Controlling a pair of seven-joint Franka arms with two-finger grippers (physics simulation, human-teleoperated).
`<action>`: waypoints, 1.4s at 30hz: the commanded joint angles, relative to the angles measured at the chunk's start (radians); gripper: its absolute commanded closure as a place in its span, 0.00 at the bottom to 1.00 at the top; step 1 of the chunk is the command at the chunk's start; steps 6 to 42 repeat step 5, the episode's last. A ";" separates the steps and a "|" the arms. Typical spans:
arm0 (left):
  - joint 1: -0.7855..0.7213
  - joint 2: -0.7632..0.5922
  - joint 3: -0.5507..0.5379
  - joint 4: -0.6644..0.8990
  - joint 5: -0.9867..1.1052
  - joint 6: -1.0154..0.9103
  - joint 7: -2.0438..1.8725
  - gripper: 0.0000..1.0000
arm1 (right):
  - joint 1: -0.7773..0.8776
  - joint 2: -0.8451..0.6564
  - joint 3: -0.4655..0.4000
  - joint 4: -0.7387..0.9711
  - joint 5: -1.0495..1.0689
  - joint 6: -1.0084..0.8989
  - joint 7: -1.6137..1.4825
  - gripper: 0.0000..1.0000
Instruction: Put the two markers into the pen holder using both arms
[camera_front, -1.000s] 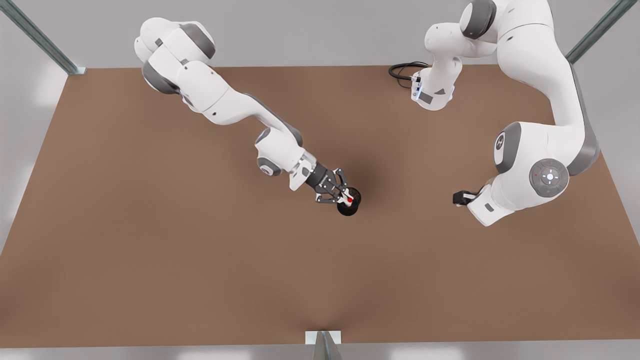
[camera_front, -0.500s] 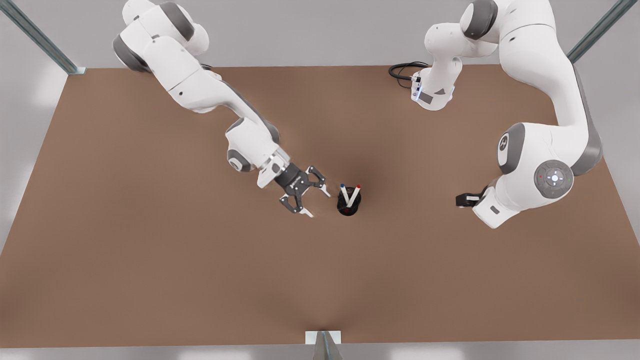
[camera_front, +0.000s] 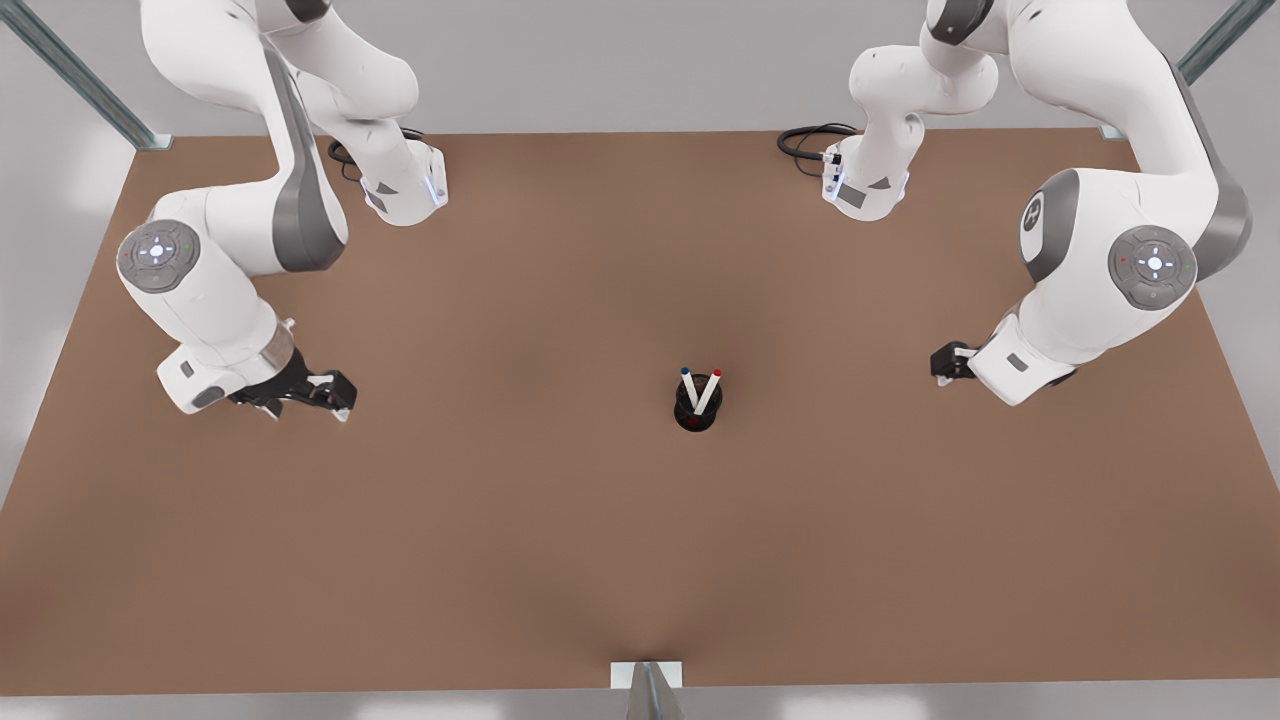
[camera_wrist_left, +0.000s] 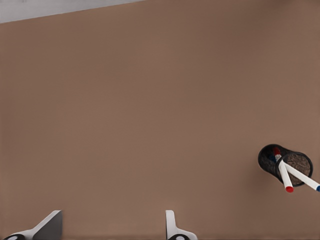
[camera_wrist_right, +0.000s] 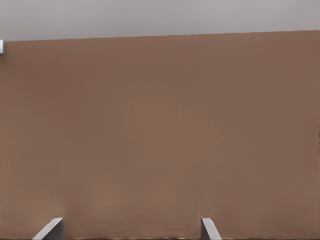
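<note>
Since half a second ago, your right gripper (camera_front: 320, 395) has pulled far back from the pen holder (camera_front: 696, 412) toward the front view's left, fingers spread. Both markers, red-capped marker (camera_front: 709, 390) and blue-capped marker (camera_front: 689, 386), stand inside the holder. Your left gripper (camera_front: 945, 362) waits with fingers apart.

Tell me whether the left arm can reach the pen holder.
Probably yes: only bare table separates the open left gripper, at the front view's right, from the pen holder; the right gripper waits at its left.
</note>
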 joint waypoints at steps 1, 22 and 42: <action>-0.001 -0.001 -0.001 0.001 0.002 -0.005 0.075 0.00 | -0.001 -0.001 0.001 0.008 0.019 -0.182 -0.103 0.00; -0.001 0.000 -0.003 0.001 0.001 -0.005 0.075 0.00 | 0.004 -0.011 0.032 0.007 0.008 -0.182 -0.063 0.00; -0.001 0.000 -0.003 0.001 0.001 -0.005 0.075 0.00 | 0.004 -0.011 0.032 0.007 0.008 -0.182 -0.063 0.00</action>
